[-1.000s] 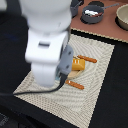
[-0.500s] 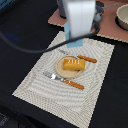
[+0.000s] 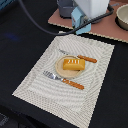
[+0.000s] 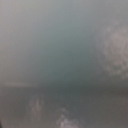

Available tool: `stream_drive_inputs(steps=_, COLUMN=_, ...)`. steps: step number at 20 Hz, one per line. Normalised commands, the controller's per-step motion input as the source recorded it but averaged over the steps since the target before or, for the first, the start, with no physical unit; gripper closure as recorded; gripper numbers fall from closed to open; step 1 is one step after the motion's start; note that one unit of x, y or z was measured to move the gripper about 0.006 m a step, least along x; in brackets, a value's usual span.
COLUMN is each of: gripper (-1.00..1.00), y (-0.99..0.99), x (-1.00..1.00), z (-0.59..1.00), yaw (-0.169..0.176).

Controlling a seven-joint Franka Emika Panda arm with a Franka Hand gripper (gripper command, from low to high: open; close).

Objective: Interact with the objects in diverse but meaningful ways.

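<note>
A yellow scored bread loaf (image 3: 73,63) lies on a small round plate (image 3: 62,71) in the middle of a striped placemat (image 3: 45,87). My arm's white body hangs over the far edge of the placemat. My gripper (image 3: 81,22) is mostly hidden under it, holding a light blue shape, and I cannot tell if that shape is the carton. A dark grey shape (image 3: 65,7), perhaps the saucepan, sits behind the arm. The wrist view is a grey blur. The sausage and bottle are out of view.
A fork (image 3: 63,80) and a knife (image 3: 82,58), both with orange handles, flank the plate. A pale bowl (image 3: 122,16) stands on a brown mat (image 3: 107,29) at the exterior view's far right. A black cable (image 3: 37,22) trails from the arm.
My arm has pulled back from over the placemat towards the far side of the table. The loaf, plate and cutlery now show fully and have not moved.
</note>
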Motion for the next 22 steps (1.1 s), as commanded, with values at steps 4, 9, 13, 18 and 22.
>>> stream_drive_inputs(steps=4, gripper=1.0, y=0.62, x=-0.24, z=-0.39, yaw=0.094)
stream_drive_inputs(steps=9, gripper=1.0, y=0.59, x=-0.24, z=-0.39, yaw=0.097)
stream_drive_inputs(steps=13, gripper=1.0, y=0.43, x=-0.19, z=-0.49, yaw=0.099)
stream_drive_inputs(steps=18, gripper=1.0, y=0.19, x=-0.23, z=-0.61, yaw=0.093)
stream_drive_inputs(steps=22, gripper=1.0, y=-0.01, x=-0.18, z=-0.59, yaw=0.08)
